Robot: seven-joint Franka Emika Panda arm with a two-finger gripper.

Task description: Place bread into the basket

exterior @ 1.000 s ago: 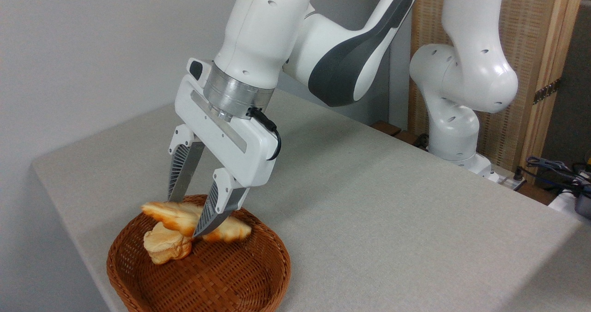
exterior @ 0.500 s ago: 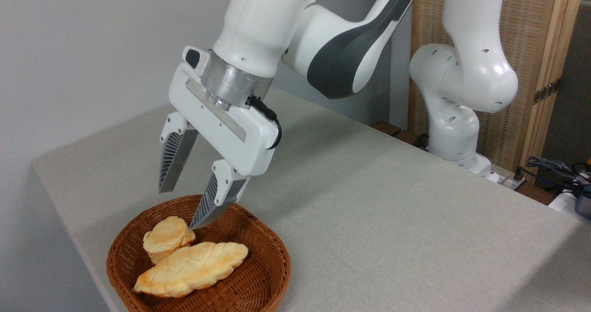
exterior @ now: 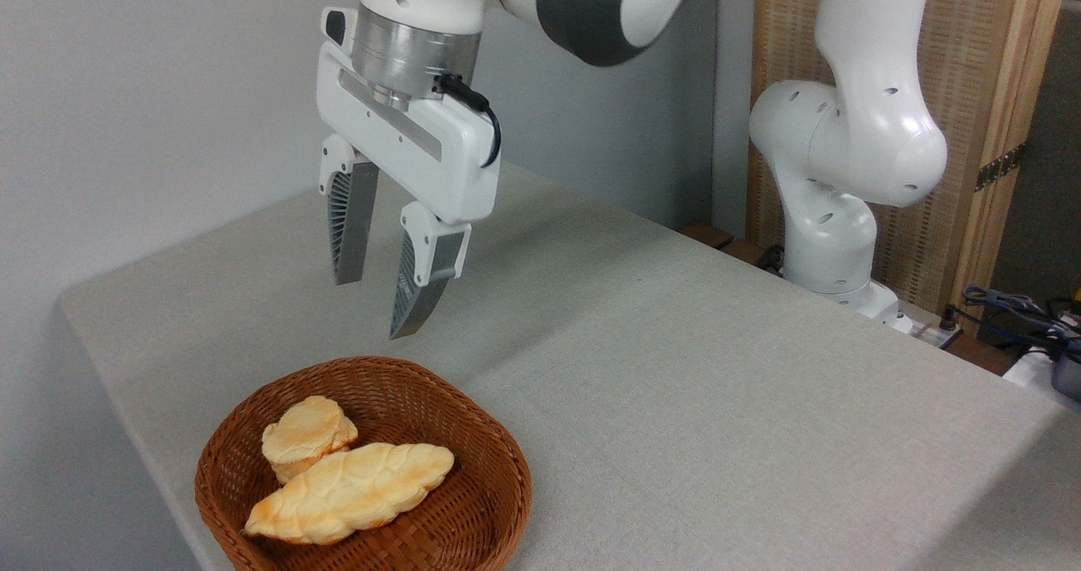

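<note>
The bread (exterior: pixel 350 492), a long golden-tan loaf with plaited ridges, lies flat inside the brown wicker basket (exterior: pixel 486 457) at the lower left of the table. A small round bun (exterior: pixel 306 436) rests behind it in the same basket, touching it. My gripper (exterior: pixel 374 307) hangs open above the basket's far rim, well clear of the loaf, with nothing between its fingers.
The grey cloth-covered table (exterior: pixel 676 385) stretches right and back from the basket. The arm's white base (exterior: pixel 832 250) stands at the table's far right edge, with a wooden screen (exterior: pixel 971 89) behind it and cables (exterior: pixel 1013 309) at the right.
The gripper let go of the bread, which dropped flat into the basket beside the bun. The open gripper has since risen and moved back from the basket.
</note>
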